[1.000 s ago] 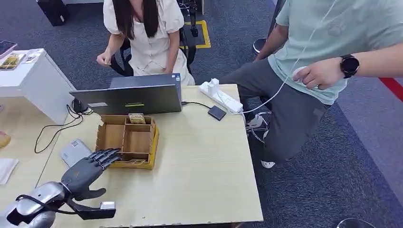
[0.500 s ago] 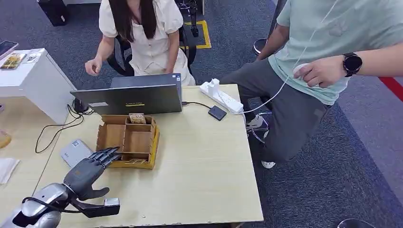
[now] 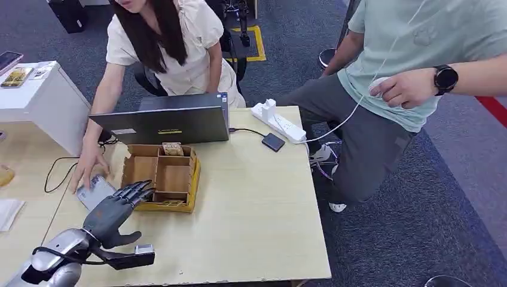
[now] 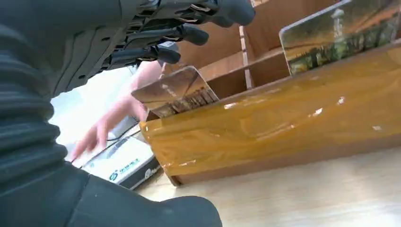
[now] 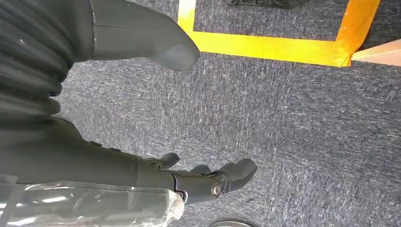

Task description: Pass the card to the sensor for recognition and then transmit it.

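My left hand (image 3: 113,210) hovers over the table with its fingers spread, reaching to the near left corner of the wooden box (image 3: 133,172). It holds nothing. In the left wrist view the left hand (image 4: 118,38) has its fingertips (image 4: 168,54) just above a picture card (image 4: 176,91) standing in the box (image 4: 283,127). A second card (image 4: 338,37) stands farther along the same wall. Another card (image 3: 172,149) leans at the box's back. The grey card sensor (image 3: 94,192) lies left of the box. My right hand (image 5: 156,175) hangs over carpet, fingers apart and empty.
A person in white leans over the laptop (image 3: 167,122) and rests a hand (image 3: 88,170) on the sensor. A second person sits at the right. A power strip (image 3: 278,122) and a small black device (image 3: 272,142) lie at the back right. Cables (image 3: 66,164) trail left.
The person in white has leaned forward and put a hand down on the sensor. My left hand has crept slightly forward toward the box.
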